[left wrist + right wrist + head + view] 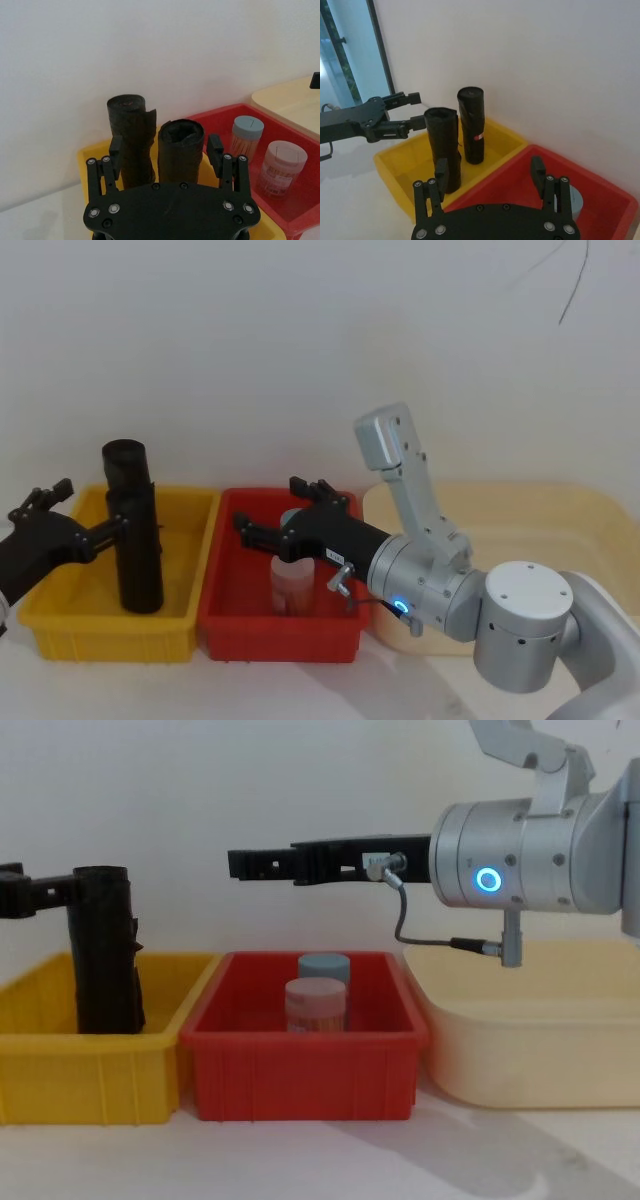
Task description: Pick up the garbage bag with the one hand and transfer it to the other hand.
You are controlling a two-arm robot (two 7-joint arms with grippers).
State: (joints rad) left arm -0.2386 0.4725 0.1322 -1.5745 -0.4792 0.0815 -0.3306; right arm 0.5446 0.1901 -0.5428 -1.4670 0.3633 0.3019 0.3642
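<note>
garbage bag (pixel 444 145) upright in yellow bin (pixel 60 625), beside marked roll (pixel 471 127) | left gripper (pixel 165 146) jaws apart, just short of its upper part, not clamped | right gripper (pixel 268 506) spread wide over red bin (pixel 215 640) | likely light, squashy, slick — grip mid-body, leave top free

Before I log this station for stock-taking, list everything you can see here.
garbage bag: one, plain black roll, upright in the yellow bin
marked roll: one, black with a small red mark, upright in the same bin, nearer the wall
yellow bin: one, yellow, left on the table
red bin: one, red, middle
blue-lidded jar: one, clear, in the red bin
pinkish jar: one, pale lid, beside it in the red bin
cream tub: one, cream, right of the red bin
table: one, white
left hand: one, black, open, level with the garbage bag's upper part
right hand: one, black, open, above the red bin
</note>
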